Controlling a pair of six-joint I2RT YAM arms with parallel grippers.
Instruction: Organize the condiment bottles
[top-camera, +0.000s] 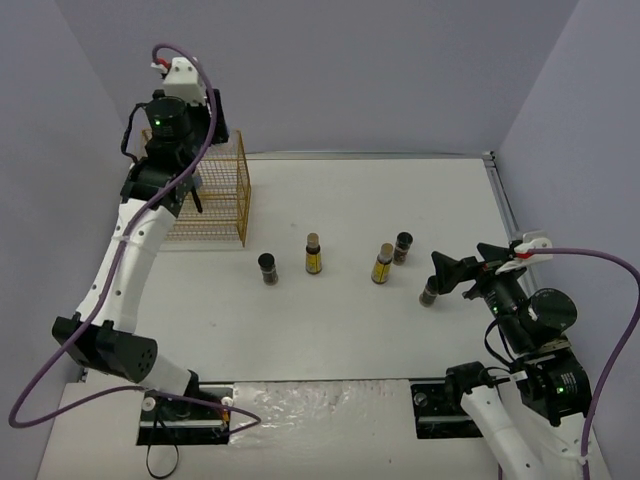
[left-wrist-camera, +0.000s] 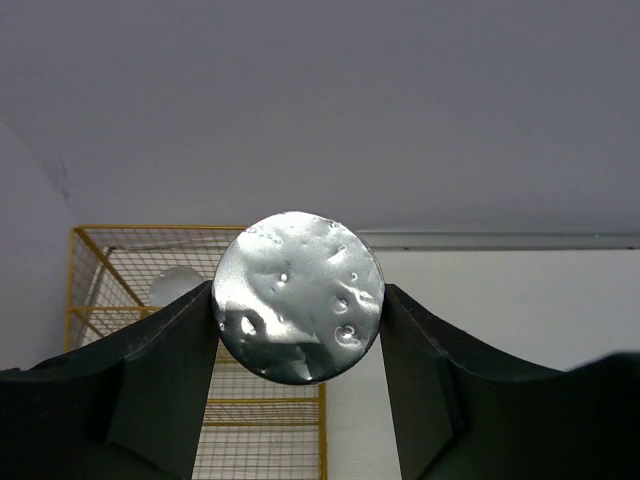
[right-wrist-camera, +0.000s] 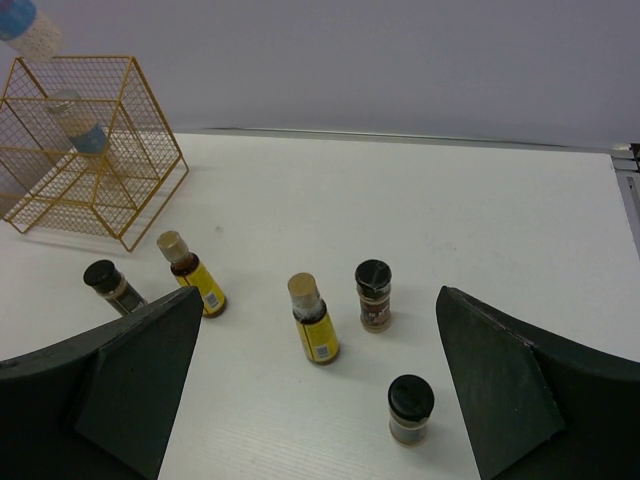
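The left gripper (left-wrist-camera: 298, 300) is clamped on a pale jar (left-wrist-camera: 300, 270). The right gripper (right-wrist-camera: 320, 300) stands apart, with a dark jar (right-wrist-camera: 410, 408) at its 5 o'clock.

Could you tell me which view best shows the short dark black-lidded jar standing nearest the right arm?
The right wrist view: the short dark black-lidded jar stands upright, close and unobstructed. The top external view shows it small. The left wrist view misses it.
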